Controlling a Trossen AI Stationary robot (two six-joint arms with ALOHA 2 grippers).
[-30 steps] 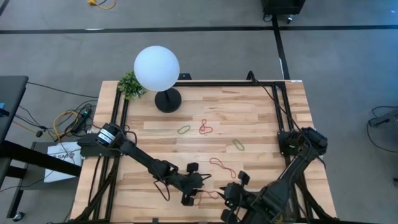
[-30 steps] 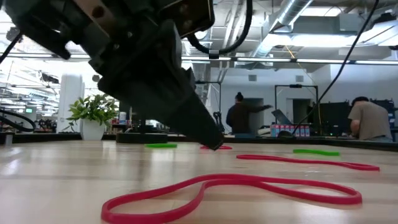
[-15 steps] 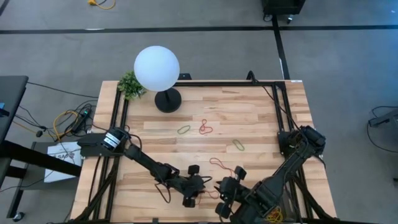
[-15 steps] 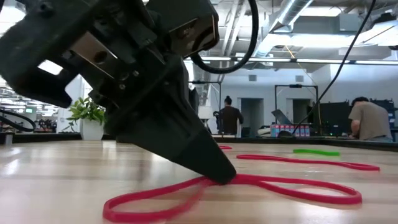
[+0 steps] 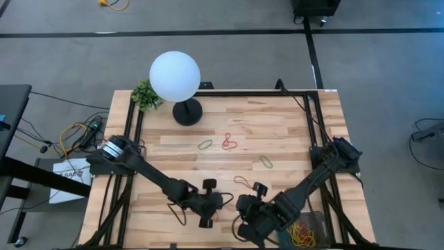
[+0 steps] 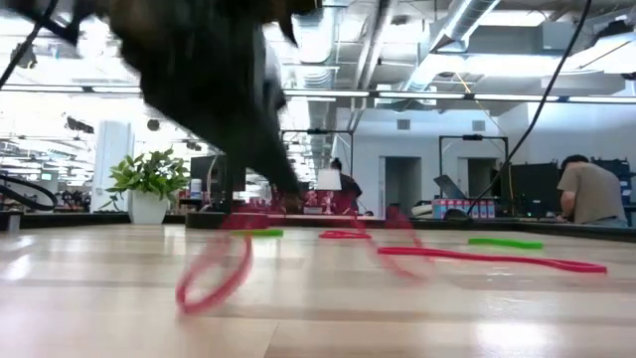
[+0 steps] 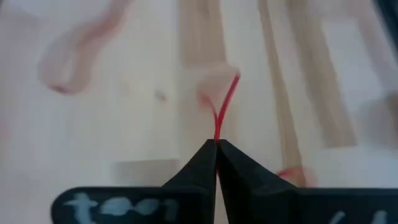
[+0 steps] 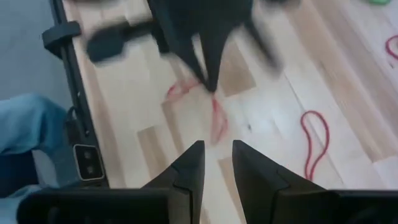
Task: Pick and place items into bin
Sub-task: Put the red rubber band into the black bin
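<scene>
My left gripper (image 5: 219, 202) is near the table's front edge, shut on a red rubber band (image 6: 214, 273) that hangs blurred below it. My right gripper (image 8: 216, 155) stands open just right of it (image 5: 239, 208), nothing between its fingers. The bin (image 5: 305, 232) sits at the front right corner, partly under the right arm, with yellow and orange bands inside. Lying flat on the table are a red band (image 5: 244, 184), a green band (image 5: 266, 162), a red band (image 5: 229, 142) and a green band (image 5: 205, 144). My left gripper pinches the red band at one spot on its strand (image 7: 219, 127), right at the free ends of the two fingers. The fingers slant down from the table's left. The band hangs slack below in two loops (image 6: 397, 234); whether the lowest loop touches the table, I cannot tell.
A white globe lamp (image 5: 175, 76) on a black base (image 5: 187, 111) and a small green plant (image 5: 146, 94) stand at the far left of the table. Black frame rails run along both side edges. People stand in the room far behind.
My left gripper came down onto the red band near the front edge, shut on it and rose. The band, which lay flat, now hangs and swings under the fingers. My right gripper has swung toward the table's left, closer to the left gripper.
</scene>
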